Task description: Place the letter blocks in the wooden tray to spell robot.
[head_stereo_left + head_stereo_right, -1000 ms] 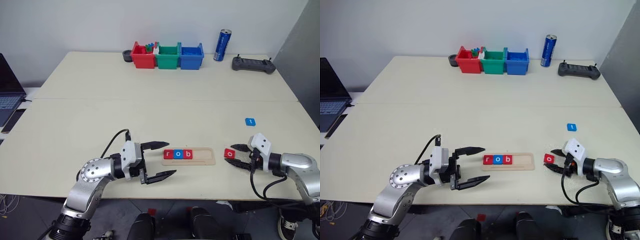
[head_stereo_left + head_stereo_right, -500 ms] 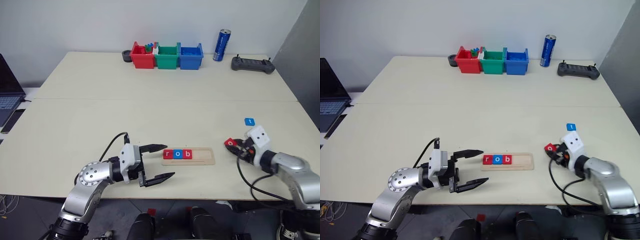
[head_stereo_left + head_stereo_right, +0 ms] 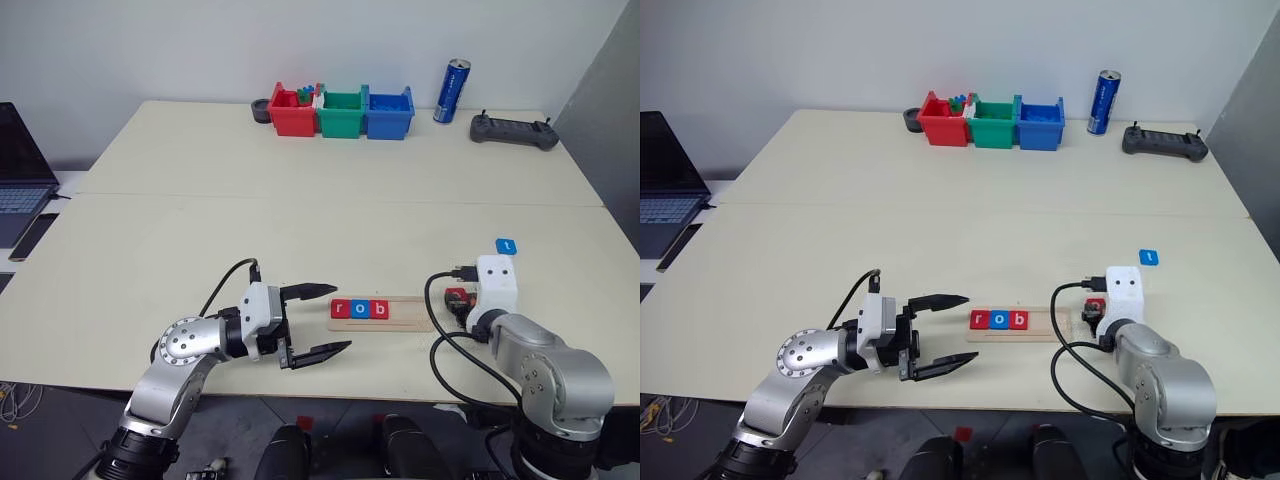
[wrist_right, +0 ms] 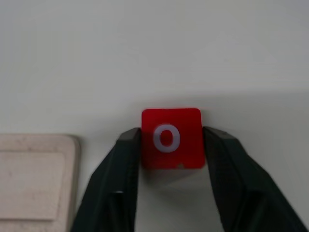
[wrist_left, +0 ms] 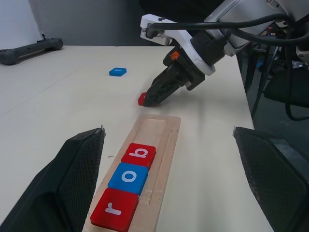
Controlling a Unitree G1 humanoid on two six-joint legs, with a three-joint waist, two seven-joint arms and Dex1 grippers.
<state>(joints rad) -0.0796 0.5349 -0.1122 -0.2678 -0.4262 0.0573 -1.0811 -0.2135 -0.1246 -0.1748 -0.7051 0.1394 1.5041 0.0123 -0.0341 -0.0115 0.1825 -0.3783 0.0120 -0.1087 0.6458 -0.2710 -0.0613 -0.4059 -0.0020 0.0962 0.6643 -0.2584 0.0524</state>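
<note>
The right gripper (image 4: pixel 166 159) pinches the small red square "o" tile (image 4: pixel 171 137) on the table just past the end of the long pale wooden tray (image 5: pixel 161 130), the left gripper (image 3: pixel 312 320) is wide apart, and the tile could bump the tray's edge and slip out.

Laptop (image 3: pixel 20 160) cut off at edge
</note>
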